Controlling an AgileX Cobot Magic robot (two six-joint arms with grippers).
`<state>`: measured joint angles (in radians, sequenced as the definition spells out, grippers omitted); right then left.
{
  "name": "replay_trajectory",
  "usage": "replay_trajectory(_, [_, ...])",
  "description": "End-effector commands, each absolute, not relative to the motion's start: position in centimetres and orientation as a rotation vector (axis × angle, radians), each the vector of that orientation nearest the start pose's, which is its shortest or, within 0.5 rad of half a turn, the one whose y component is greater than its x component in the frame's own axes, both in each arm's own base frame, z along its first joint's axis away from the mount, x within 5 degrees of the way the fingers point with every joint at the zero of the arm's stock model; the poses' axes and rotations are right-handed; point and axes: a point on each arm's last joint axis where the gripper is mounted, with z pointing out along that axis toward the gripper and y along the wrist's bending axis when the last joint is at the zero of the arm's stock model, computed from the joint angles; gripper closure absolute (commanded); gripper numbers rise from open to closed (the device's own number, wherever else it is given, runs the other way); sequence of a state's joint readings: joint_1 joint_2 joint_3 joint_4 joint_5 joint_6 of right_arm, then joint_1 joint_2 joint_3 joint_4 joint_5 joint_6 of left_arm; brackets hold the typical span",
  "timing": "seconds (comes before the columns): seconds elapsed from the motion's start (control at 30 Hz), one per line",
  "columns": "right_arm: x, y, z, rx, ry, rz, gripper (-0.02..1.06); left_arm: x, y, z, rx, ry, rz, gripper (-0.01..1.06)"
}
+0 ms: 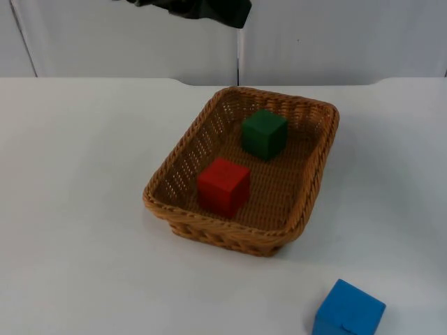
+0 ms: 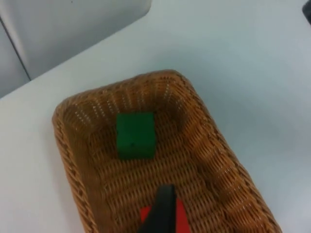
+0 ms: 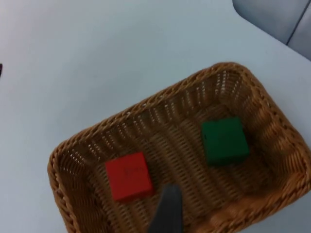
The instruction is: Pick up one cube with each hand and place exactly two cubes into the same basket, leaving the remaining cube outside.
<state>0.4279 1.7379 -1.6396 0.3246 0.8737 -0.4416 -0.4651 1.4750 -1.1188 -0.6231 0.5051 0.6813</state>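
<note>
A brown wicker basket [image 1: 316,183] stands in the middle of the white table. Inside it lie two cubes: a green cube [image 1: 264,133] toward the far end and a red cube [image 1: 223,185] toward the near end, a small gap apart. A blue cube [image 1: 348,311] sits on the table outside the basket, at the near right. My left gripper [image 2: 163,213] hovers high over the basket [image 2: 218,160], above the red cube [image 2: 181,218], with the green cube [image 2: 135,134] beyond. My right gripper [image 3: 167,211] also hangs above the basket [image 3: 77,145], high over its red cube [image 3: 128,175] and green cube [image 3: 223,141].
A black part of an arm [image 1: 202,10] hangs at the back centre, in front of the grey partition wall [image 1: 105,35]. White table top [image 1: 77,209] spreads on all sides of the basket.
</note>
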Motion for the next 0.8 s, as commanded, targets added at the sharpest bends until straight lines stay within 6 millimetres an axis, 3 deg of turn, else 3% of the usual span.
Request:
replay_trajectory(0.0, [33.9, 17.9, 35.2, -0.866, 2.236, 0.393, 0.34, 27.6, -16.9, 31.1, 0.816, 2.133, -0.514, 0.26])
replay_trajectory(0.27, [31.3, 16.5, 34.8, -0.837, 2.221, 0.377, 0.34, 26.6, -16.3, 30.6, 0.8, 2.137, -0.508, 0.26])
replay_trajectory(0.5, [28.4, 15.0, 34.7, -0.803, 2.186, 0.362, 0.34, 24.0, -14.6, 29.3, 0.764, 2.142, -0.476, 0.26])
replay_trajectory(0.77, [24.5, 13.1, 33.4, -0.768, 2.174, 0.361, 0.34, 20.7, -13.0, 30.1, 0.741, 2.09, -0.489, 0.26])
